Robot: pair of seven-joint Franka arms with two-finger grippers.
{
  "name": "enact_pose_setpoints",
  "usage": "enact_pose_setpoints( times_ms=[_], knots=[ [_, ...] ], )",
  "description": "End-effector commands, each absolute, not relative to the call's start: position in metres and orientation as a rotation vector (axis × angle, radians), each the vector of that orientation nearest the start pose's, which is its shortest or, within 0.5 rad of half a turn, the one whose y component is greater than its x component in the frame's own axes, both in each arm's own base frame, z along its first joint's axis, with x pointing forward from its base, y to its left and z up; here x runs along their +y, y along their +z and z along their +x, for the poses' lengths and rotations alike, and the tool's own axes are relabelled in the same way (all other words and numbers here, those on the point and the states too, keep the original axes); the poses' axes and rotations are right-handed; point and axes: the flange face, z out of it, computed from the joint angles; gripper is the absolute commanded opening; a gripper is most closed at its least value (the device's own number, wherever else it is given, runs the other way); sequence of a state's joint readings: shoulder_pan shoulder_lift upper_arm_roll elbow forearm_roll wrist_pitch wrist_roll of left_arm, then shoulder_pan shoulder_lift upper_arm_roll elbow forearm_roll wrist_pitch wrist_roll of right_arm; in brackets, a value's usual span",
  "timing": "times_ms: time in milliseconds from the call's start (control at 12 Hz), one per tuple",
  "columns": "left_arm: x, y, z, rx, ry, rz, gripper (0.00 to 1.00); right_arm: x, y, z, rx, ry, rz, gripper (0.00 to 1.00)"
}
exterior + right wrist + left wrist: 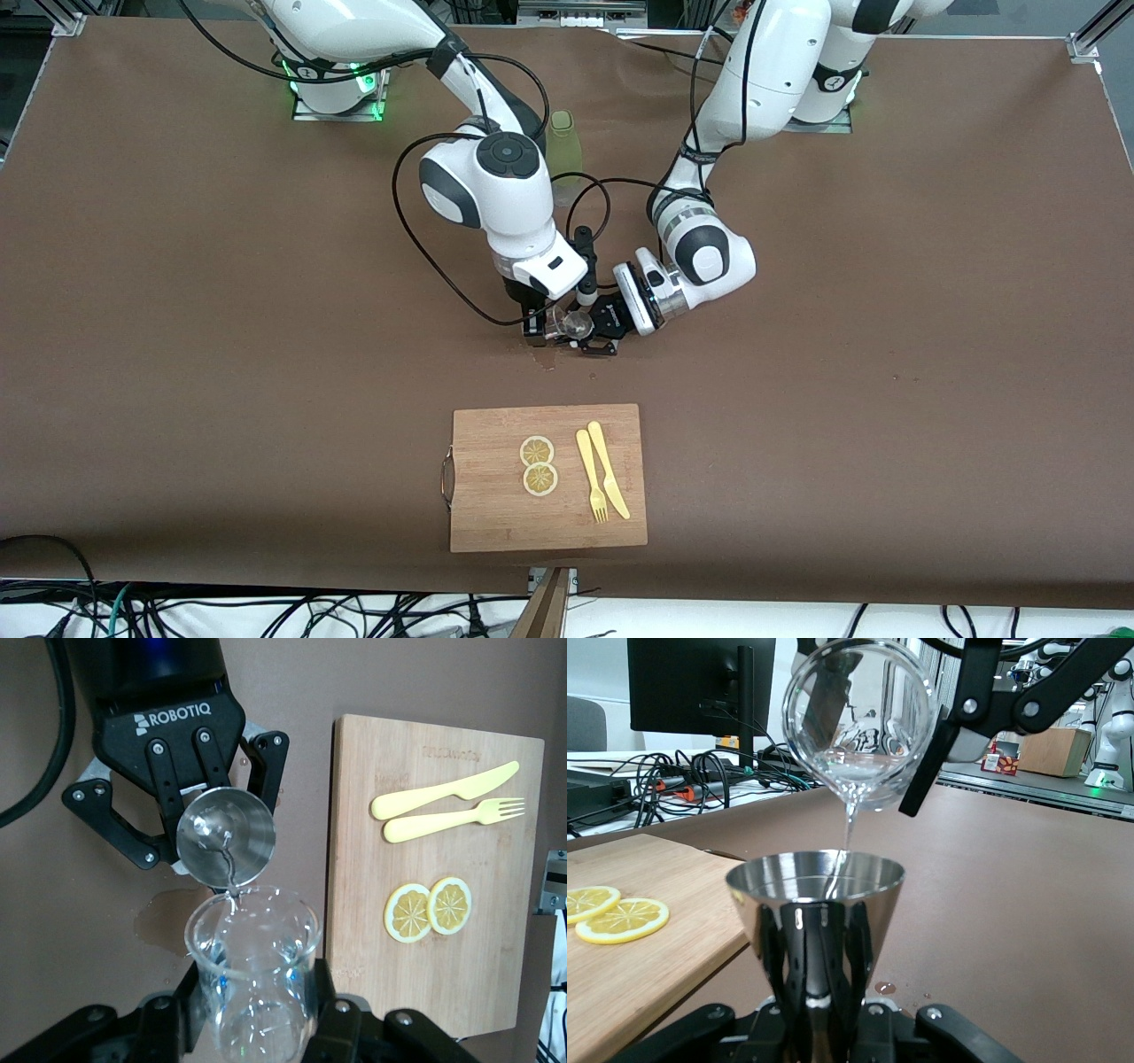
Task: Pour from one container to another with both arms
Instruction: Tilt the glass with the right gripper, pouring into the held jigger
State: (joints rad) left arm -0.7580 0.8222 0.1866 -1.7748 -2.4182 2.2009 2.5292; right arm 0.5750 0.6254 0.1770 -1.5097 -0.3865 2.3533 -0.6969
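- Nearest the front camera lay one wooden cutting board (pixel 547 478), carrying two lemon slices (pixel 538 465), one yellow knife (pixel 609 470) and one yellow fork (pixel 591 476).
- Farther from the camera than the board, over the brown table (pixel 221 337), my two grippers met. My left gripper (pixel 599 330) was clamped on the one steel jigger (pixel 816 930) at its narrow waist, holding it upright with the open cone on top.
- My right gripper (pixel 542 326) gripped the one small clear glass (pixel 252 979) around its wall, tilted above the jigger, its lip over the cup. A thin stream ran from lip to cup.
- I judged the glass light, brittle and slick, wanting a firm but gentle hold at mid-wall; the jigger seemed stiff and smooth, safest pinched at the waist.
- A small wet patch (pixel 168 912) showed on the table under the jigger, so some had probably spilled.
- Farthest off, between my arms' bases, stood one olive-green bottle (pixel 563 146), untouched.
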Motion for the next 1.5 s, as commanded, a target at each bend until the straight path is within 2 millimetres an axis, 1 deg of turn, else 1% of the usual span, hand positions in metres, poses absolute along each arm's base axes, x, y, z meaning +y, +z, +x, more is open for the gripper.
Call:
enact_pose_setpoints(
  times_ms=[0, 585, 836, 919, 1253, 1421],
  knots=[
    [-0.382, 0.116, 0.53, -0.995, 1.287, 1.769, 0.0, 0.483, 0.329, 0.553, 2.112, 0.341, 1.991, 0.24],
    [-0.381, 0.115, 0.53, -0.995, 1.286, 1.77, 0.0, 0.488, 0.329, 0.549, 2.093, 0.352, 2.015, 0.24],
    [-0.382, 0.115, 0.529, -0.997, 1.284, 1.771, 0.0, 0.491, 0.331, 0.549, 2.076, 0.387, 2.039, 0.24],
    [-0.382, 0.115, 0.529, -0.997, 1.284, 1.771, 0.0, 0.491, 0.335, 0.552, 2.068, 0.413, 2.047, 0.24],
    [-0.382, 0.116, 0.53, -0.995, 1.287, 1.769, 0.0, 0.489, 0.339, 0.557, 2.056, 0.481, 2.072, 0.24],
    [-0.382, 0.119, 0.531, -0.993, 1.292, 1.766, 0.0, 0.482, 0.337, 0.566, 2.029, 0.506, 2.145, 0.25]
  ],
)
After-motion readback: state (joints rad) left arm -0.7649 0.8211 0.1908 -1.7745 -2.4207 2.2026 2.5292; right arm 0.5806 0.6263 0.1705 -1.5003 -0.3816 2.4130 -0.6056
